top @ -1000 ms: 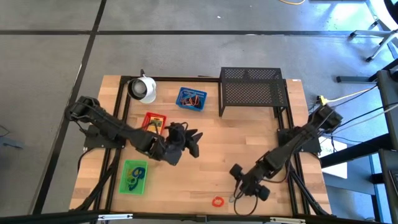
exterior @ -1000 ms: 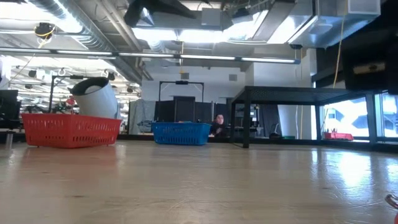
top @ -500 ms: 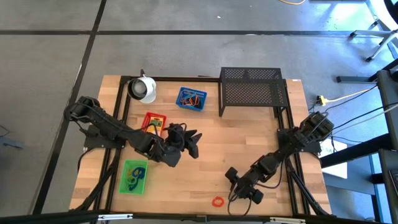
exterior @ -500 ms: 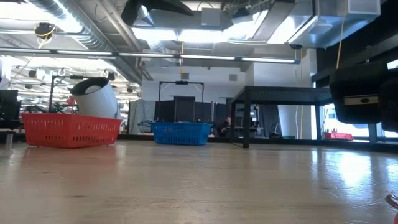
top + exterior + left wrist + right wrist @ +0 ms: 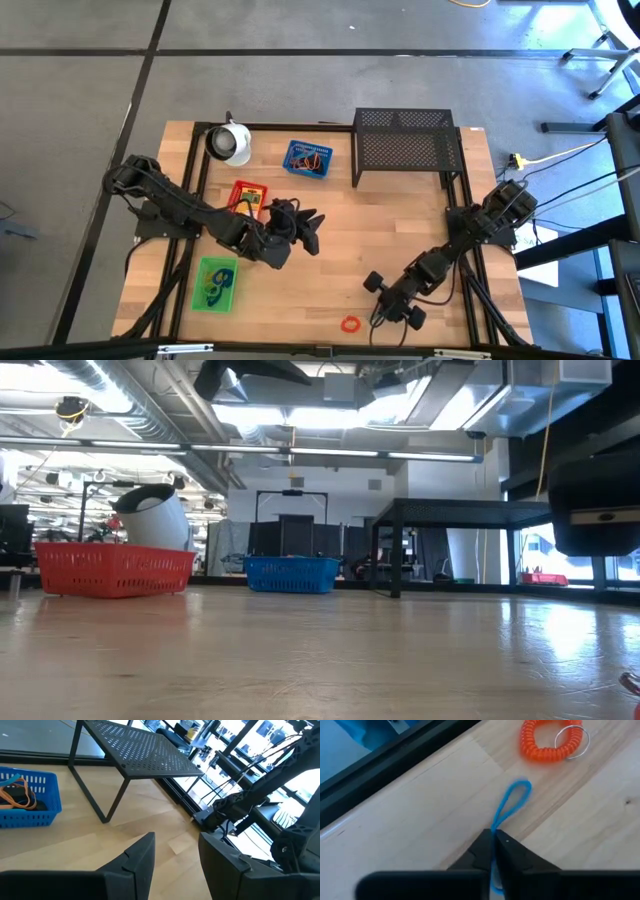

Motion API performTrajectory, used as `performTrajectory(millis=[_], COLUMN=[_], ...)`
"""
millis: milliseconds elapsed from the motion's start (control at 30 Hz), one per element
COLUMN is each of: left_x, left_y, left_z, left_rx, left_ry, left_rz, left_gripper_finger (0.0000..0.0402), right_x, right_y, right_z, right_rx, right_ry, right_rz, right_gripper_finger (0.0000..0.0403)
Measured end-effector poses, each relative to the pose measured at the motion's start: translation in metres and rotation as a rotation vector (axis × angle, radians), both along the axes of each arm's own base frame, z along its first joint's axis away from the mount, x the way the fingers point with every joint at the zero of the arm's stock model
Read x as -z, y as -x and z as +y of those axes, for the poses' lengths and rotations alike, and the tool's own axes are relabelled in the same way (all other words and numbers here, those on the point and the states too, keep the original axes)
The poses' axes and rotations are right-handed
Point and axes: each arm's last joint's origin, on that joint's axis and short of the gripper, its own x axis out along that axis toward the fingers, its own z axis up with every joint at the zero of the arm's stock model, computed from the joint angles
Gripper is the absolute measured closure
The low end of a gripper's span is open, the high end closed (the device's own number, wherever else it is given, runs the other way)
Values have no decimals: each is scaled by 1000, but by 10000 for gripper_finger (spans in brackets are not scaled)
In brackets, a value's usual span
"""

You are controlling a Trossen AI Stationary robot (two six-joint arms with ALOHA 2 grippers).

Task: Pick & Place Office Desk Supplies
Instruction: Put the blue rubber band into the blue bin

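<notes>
A thin blue band loop [image 5: 512,802] lies on the wood near the table's front edge, and my right gripper [image 5: 494,837] [image 5: 380,312] is shut on it. Just beyond it lies an orange coil [image 5: 551,742] [image 5: 350,324] with a metal ring. My left gripper [image 5: 175,855] [image 5: 305,225] hovers open and empty over the table's middle. The red tray [image 5: 249,195], blue tray [image 5: 307,158] and green tray [image 5: 214,284] stand on the left half, each with small supplies inside. My right gripper pinches the blue band at its near end [image 5: 496,827] between its two fingertips. The fingers slant down from above and lie along the loop. The loop is drawn narrow, and its far end [image 5: 521,787] rests on the table.
A black mesh rack [image 5: 405,145] stands at the back right and a white cup-like object [image 5: 230,143] at the back left. The table's front edge with its dark frame rail [image 5: 395,765] runs close to the band. Bare wood lies between the two arms.
My right gripper has sunk toward the table and gone a little toward the near edge and the orange coil. In the low view its dark arm has come lower at the right.
</notes>
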Motion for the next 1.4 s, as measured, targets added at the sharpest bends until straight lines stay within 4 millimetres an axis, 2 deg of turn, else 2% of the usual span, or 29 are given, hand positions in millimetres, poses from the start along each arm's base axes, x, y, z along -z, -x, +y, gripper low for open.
performTrajectory(millis=[67, 200, 300, 400, 633, 833, 1100, 1267, 1400], left_x=[0, 0, 0, 0, 0, -5, -37, -49, -50], left_y=[0, 0, 0, 0, 0, 4, 22, 29, 28], left_z=[0, 0, 0, 0, 0, 2, 11, 12, 13], left_rx=[2, 6, 0, 4, 29, 6, 39, 163, 271], left_ry=[-6, -19, -25, -40, -113, -147, -198, -217, -191], left_rz=[5, 14, 14, 25, 78, 81, 61, 72, 76], left_gripper_finger=[256, 256, 256, 256, 256, 256, 250, 219, 184], right_x=[0, -1, -4, -9, -25, -59, -120, -153, -171], right_y=[-1, -2, -4, -7, -19, -34, -41, -41, -42], right_z=[-1, -2, -6, -17, -45, -79, -117, -129, -136], right_rx=[16, 42, 32, 26, 139, 316, 634, 747, 802], right_ry=[-15, -29, -25, 6, 56, 46, -140, -278, -345], right_rz=[13, 24, 10, 8, -39, -193, -450, -659, -797], right_gripper_finger=[394, 386, 395, 398, 396, 395, 395, 395, 395])
